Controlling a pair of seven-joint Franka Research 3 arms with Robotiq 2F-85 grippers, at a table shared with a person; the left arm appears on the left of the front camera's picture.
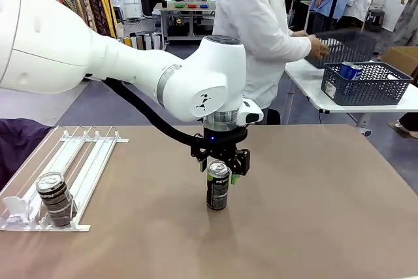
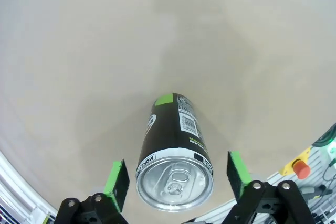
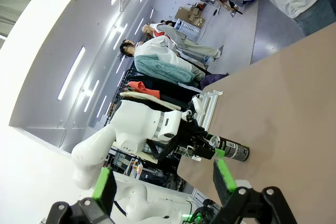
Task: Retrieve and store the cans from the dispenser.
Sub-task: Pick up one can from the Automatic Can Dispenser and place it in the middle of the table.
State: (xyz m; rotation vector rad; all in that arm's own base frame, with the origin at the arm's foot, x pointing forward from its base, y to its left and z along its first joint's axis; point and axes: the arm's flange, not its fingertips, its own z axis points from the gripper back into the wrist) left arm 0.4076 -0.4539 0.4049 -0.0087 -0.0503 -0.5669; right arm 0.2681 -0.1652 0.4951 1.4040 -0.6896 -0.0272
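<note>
Dispenser [image 1: 85, 161] at eight o'clock on the tabletop [image 1: 313, 213], a dark can [image 1: 53, 197] sitting at its near end; dead centre, left gripper [image 1: 219, 171] spread around an upright black can [image 1: 217, 194], pads [image 2: 116, 182] clear of it; right gripper [image 3: 164, 179] spread, empty

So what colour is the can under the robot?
The can is black with green bits and a silver top; best in left wrist view.

A black can [image 1: 218, 186] with a silver top and green marks stands upright on the tabletop [image 1: 313, 200] at the frame's centre. A dark brown can [image 1: 53, 198] stands at the stopper end of the flat white dispenser [image 1: 88, 161], lower left; a blue can [image 1: 349, 70] sits in a basket [image 1: 369, 86], upper right
</note>
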